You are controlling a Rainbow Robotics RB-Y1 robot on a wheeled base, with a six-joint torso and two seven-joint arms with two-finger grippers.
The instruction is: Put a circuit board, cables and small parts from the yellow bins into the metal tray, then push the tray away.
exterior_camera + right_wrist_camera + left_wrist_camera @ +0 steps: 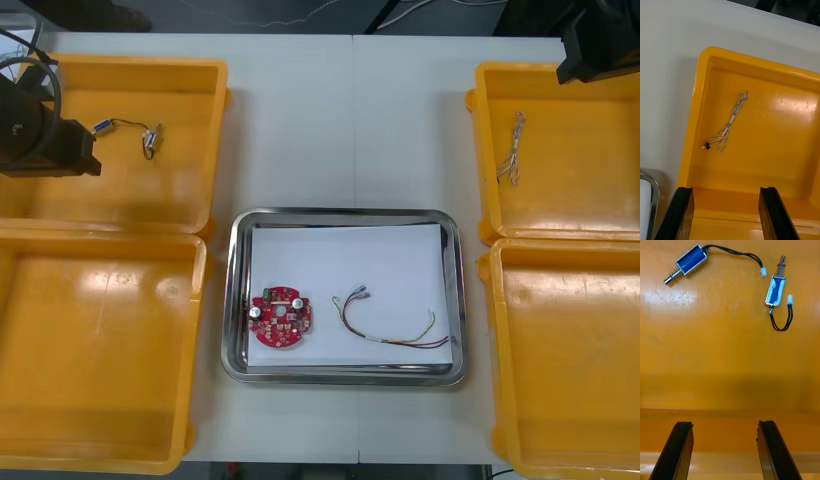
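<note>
While left tool [724, 423] and right tool [726, 189] hang spread over far bins [120, 190], the tray [345, 213] holds circuit board [281, 318] and cable [390, 335].

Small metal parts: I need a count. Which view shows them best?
Left wrist view: two small metal parts lie apart beyond the open left pincer. Front view has them far off; right wrist view faces another yellow bin.

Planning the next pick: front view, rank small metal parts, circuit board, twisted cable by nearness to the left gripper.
1. small metal parts, by left gripper, far-left bin.
2. circuit board, left in tray.
3. twisted cable, far-right bin.
</note>
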